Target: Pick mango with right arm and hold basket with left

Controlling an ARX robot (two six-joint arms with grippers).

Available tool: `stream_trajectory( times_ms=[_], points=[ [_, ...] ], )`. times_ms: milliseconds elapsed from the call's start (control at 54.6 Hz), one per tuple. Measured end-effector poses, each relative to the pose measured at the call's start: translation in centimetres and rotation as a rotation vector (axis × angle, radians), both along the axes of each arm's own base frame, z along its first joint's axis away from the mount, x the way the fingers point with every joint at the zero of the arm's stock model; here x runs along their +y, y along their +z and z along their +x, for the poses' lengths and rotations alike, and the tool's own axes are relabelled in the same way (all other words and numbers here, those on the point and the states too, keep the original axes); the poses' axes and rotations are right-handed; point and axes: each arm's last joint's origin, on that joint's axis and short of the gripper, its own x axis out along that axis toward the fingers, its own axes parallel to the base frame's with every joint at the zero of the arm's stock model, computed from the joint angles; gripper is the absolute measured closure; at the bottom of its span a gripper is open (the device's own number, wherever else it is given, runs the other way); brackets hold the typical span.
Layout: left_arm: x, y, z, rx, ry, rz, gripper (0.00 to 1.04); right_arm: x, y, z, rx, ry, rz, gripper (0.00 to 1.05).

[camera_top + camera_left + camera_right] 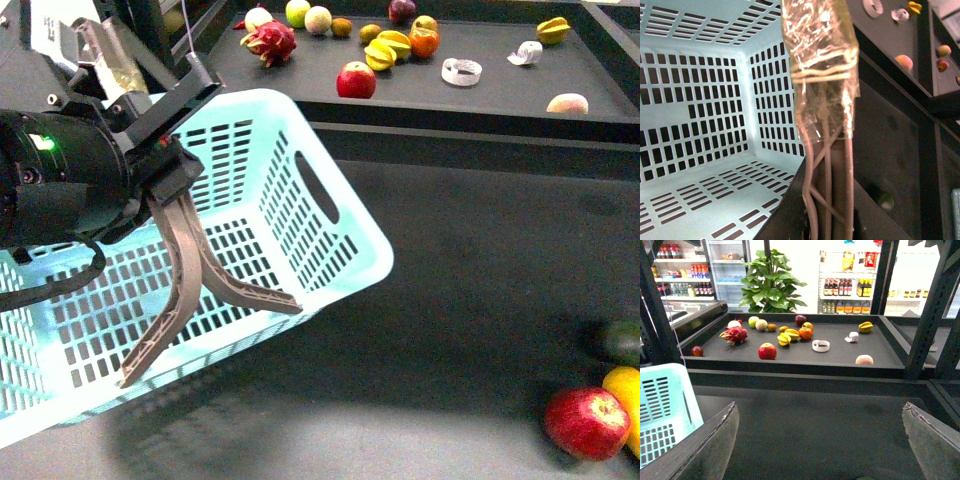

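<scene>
Left gripper (160,165) first: it's clamped on the basket's two grey-brown handles (183,260), which hang from the jaws in a V. On my left wrist feed they run right alongside the tape-wrapped finger (822,65). The left arm (60,170) lies roughly level, green light on, reaching in over the near-left part of the turquoise basket (300,250). The basket sits tilted, one corner pointing off toward the fruit shelf (480,95).

Over to my right gripper (820,412): its fingers (705,450) are spread wide with nothing between them. It's held high and level, off to the right of the basket and facing that shelf.

The mango (625,395) lies on the dark surface well to the right of the basket. It's just beside a red apple (588,422), with a dark green item (622,342) close behind.
</scene>
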Motion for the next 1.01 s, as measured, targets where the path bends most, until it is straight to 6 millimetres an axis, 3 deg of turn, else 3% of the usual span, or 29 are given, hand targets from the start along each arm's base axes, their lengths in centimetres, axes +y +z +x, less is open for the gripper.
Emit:
stream_trajectory(
  times_ms=[311, 659, 1006],
  points=[
    [-3.1, 3.0, -2.2, -0.215, -0.207, 0.123, 0.98, 0.0, 0.0, 0.0, 0.0, 0.0, 0.0, 0.08],
    [-4.8, 2.7, -4.7, -0.312, -0.421, 0.152, 0.98, 0.0, 0.0, 0.0, 0.0, 0.0, 0.0, 0.08],
    [-5.3, 2.8, -5.0, -0.346, -0.464, 0.115, 0.98, 0.0, 0.0, 0.0, 0.0, 0.0, 0.0, 0.08]
  ],
)
